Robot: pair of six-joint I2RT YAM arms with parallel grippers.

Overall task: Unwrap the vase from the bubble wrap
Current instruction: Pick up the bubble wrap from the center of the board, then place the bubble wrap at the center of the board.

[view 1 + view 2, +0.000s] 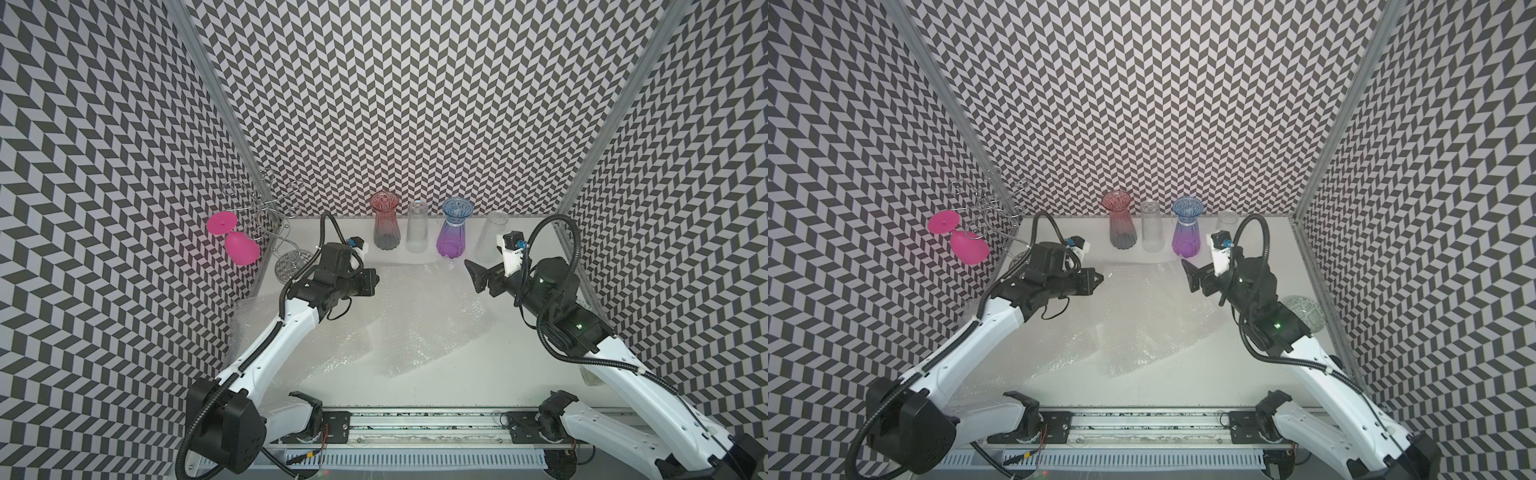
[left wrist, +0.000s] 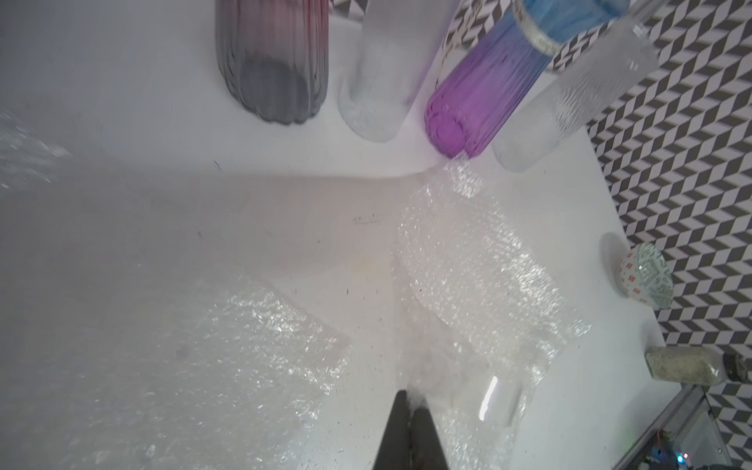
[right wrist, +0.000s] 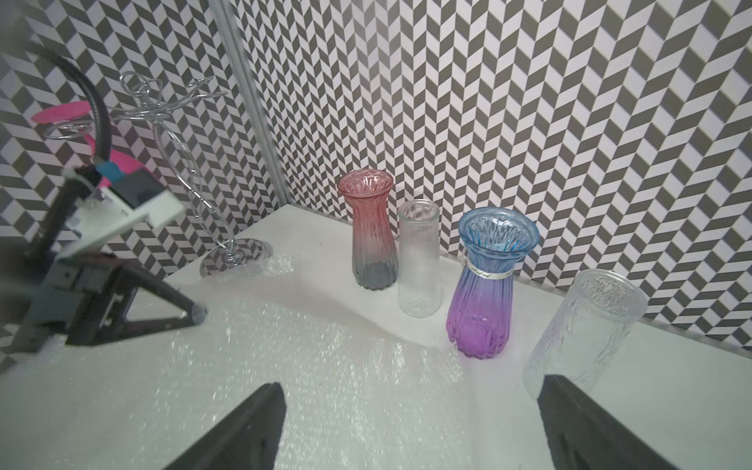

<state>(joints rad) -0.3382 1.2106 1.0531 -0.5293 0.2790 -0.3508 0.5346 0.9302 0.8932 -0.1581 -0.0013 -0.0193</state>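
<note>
We pinch the bubble wrap (image 1: pixel 415 316) with our left gripper (image 1: pixel 375 278) at centre frame, while our right gripper (image 1: pixel 476 275) hangs spread apart near the purple vase (image 1: pixel 452 239).

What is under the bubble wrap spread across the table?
Through the clear bubble wrap sheets only the white tabletop shows. They lie mostly flat, with no vase-sized bulge. Beneath the overlapping layers it is too hazy to see.

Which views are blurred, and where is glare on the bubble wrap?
Left wrist view: purple-blue vase smeared, left gripper a dark soft shape, bright glints on the bubble wrap. Right wrist view: that vase sharp, right gripper blurred. In both top views: sharp, wrap faint on the white table.
</note>
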